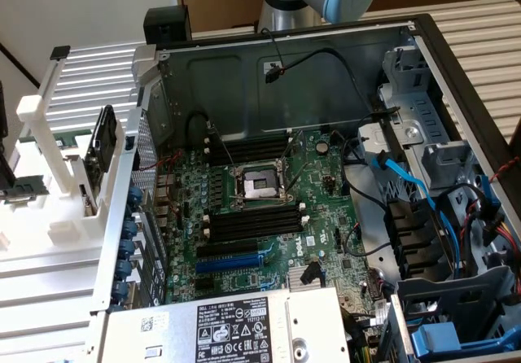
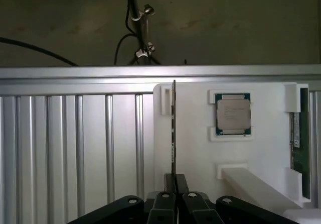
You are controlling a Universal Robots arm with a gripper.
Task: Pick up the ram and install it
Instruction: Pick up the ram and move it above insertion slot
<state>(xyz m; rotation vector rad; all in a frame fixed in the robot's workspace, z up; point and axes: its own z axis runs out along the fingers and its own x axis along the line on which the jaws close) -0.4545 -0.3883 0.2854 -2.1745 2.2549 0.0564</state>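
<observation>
Clamped at the claw (image 2: 173, 185) on the ram (image 2: 173, 128), near end pinched edge-on; runs straight out ahead, long axis across the fingers; held above the white holder (image 2: 195, 148) edge, processor chip (image 2: 233, 114) off to one side.

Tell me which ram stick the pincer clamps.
The ram clamped edge-on in the pincer; the other green stick sits apart in the white holder.

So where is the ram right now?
In the wrist view, the ram stands edge-on, clamped in the shut gripper, above the edge of the white holder, near the processor chip seated in it.
</observation>
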